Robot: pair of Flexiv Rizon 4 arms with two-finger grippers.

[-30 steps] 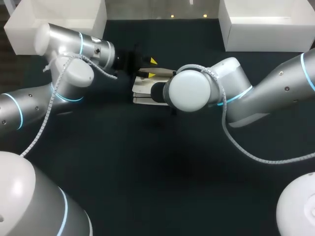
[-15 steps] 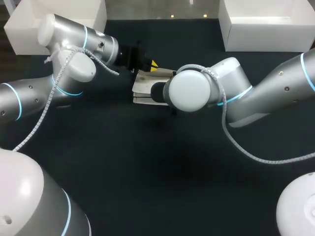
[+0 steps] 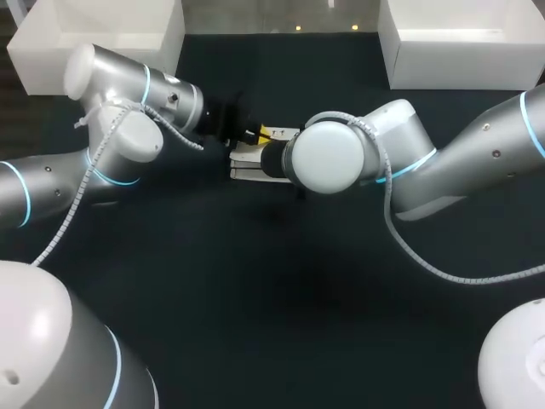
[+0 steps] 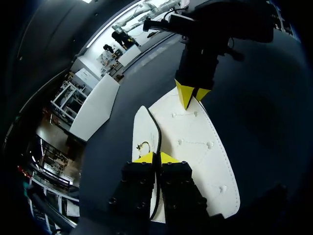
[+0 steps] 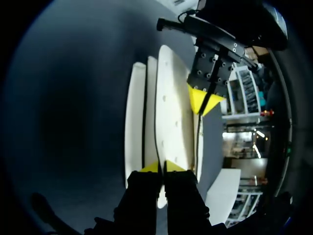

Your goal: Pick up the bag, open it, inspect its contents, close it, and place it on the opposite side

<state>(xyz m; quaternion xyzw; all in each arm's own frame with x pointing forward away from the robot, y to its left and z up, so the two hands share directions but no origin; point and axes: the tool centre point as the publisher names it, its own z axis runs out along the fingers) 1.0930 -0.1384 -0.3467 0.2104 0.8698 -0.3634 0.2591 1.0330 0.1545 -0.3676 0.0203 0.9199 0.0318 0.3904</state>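
1. Our left gripper (image 4: 155, 157) has its yellow tips pressed almost together, pinching the near edge of the white bag (image 4: 195, 147). A thin black line runs between the tips; we cannot tell whether it is a strap or a seam.
2. Our right gripper (image 5: 161, 167) nips the bag's opposite end, its tips close together on a white panel.
3. The bag lies on the dark table (image 3: 255, 281) between both arms. In the head view the right wrist covers most of the bag and hides the right fingers.

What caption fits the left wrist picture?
Left gripper pinches the near edge of the white bag; right gripper pinches its far end.
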